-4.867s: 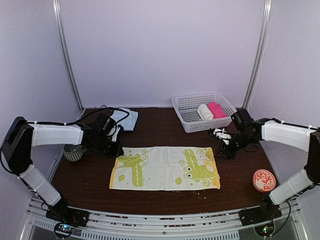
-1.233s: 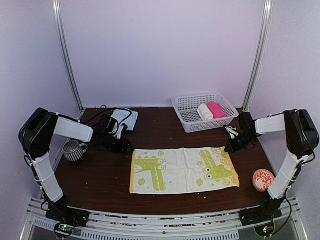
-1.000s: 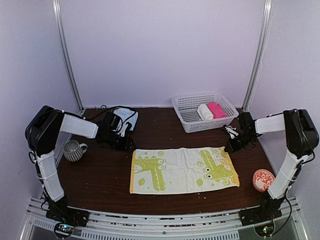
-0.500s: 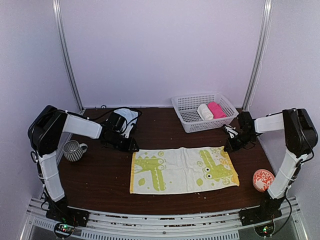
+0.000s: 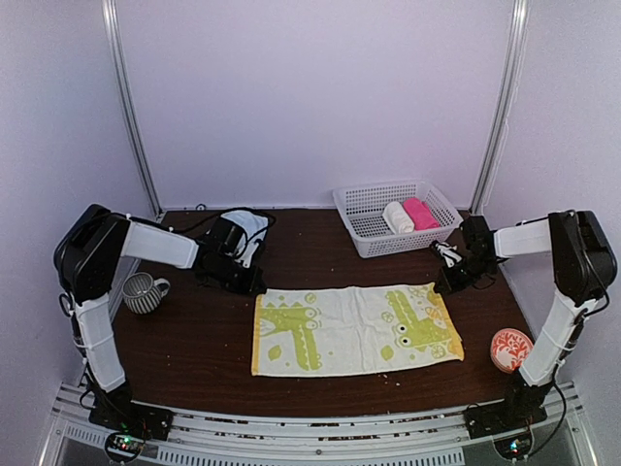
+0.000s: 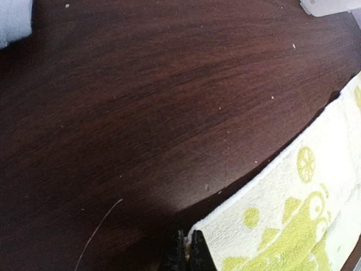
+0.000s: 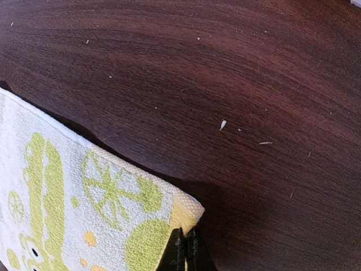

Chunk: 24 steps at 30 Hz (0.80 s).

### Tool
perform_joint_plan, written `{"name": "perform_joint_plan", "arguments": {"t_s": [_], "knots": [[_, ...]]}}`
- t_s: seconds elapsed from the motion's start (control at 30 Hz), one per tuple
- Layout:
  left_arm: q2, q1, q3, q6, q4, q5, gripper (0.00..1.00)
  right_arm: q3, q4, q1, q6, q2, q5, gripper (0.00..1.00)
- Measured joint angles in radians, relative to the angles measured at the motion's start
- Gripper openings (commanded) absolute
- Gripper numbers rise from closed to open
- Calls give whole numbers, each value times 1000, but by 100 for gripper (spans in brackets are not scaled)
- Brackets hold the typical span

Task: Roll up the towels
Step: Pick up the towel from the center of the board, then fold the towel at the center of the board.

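The yellow-green and white patterned towel [image 5: 355, 329] lies flat and spread out on the dark table. My left gripper [image 5: 254, 287] is shut on its far left corner; the left wrist view shows the pinched corner [image 6: 198, 232] between the closed fingers [image 6: 184, 257]. My right gripper [image 5: 442, 283] is shut on the far right corner [image 7: 189, 212], the fingers [image 7: 185, 254] closed on the cloth. The pale blue towel [image 5: 245, 229] lies crumpled at the back left behind the left arm, and shows as a pale patch in the left wrist view [image 6: 14, 20].
A white basket [image 5: 369, 228] at the back right holds a cream roll [image 5: 397, 217] and a pink roll [image 5: 420, 213]. A striped mug [image 5: 142, 291] stands at the left edge. A red patterned dish [image 5: 511, 349] sits at the front right.
Over five seconds both arms have dragged the patterned towel to the right. In the last second it has barely moved; the left arm has shifted slightly right.
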Motion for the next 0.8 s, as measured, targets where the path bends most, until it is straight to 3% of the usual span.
{"name": "perform_joint_plan", "arguments": {"t_s": [0.3, 0.8], "knots": [[-199, 0, -23, 4, 36, -34, 0, -17, 35, -27, -57, -172, -85, 0], [-352, 0, -161, 7, 66, -16, 0, -104, 46, -76, -168, -258, -226, 0]]}}
